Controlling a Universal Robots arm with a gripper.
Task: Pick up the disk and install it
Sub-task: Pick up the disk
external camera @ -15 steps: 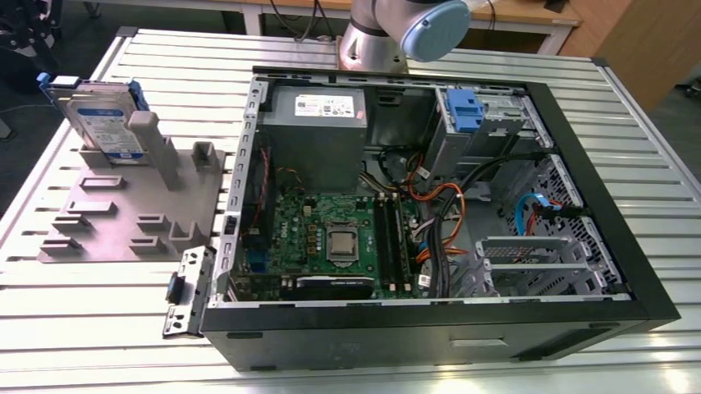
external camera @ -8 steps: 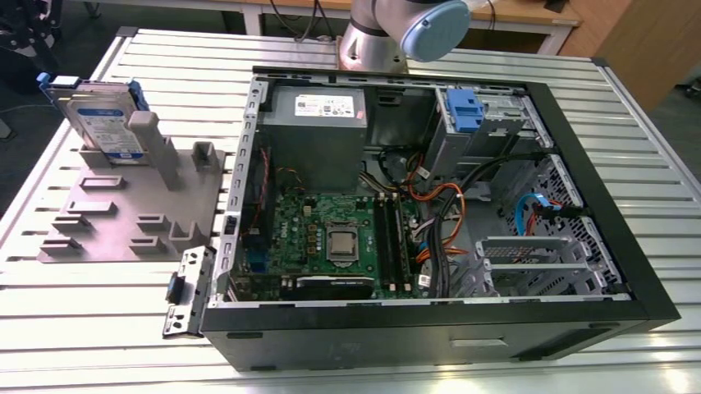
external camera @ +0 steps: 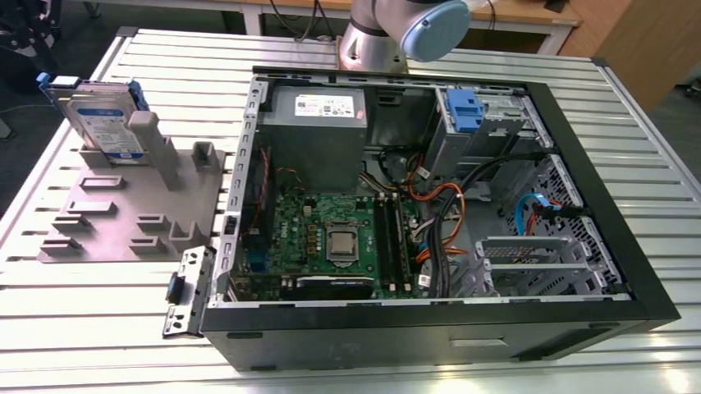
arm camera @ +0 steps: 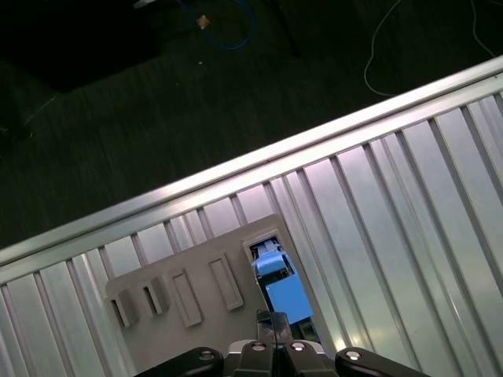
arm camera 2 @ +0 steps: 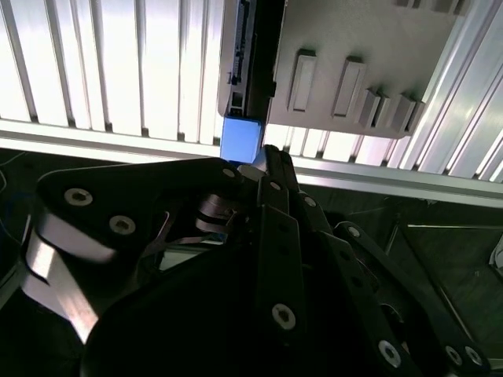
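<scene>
At the exterior view's left, the disk (external camera: pixel 104 115) is stood upright in a slot of the grey fixture (external camera: pixel 121 222) on the ribbed table (external camera: pixel 98 320). It is set well apart from the open case (external camera: pixel 438 328) to the right. In the first wrist view the gripper (arm camera: pixel 273 320) is seen over the disk's blue bracket (arm camera: pixel 284 297), jaws brought together, nothing clamped.

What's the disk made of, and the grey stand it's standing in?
The disk looks like silver-grey metal with a shiny paper label. Its blue bracket looks like plastic, being evenly bright. The grey stand is matte with molded blocks, so it is probably plastic, though that's uncertain.
</scene>
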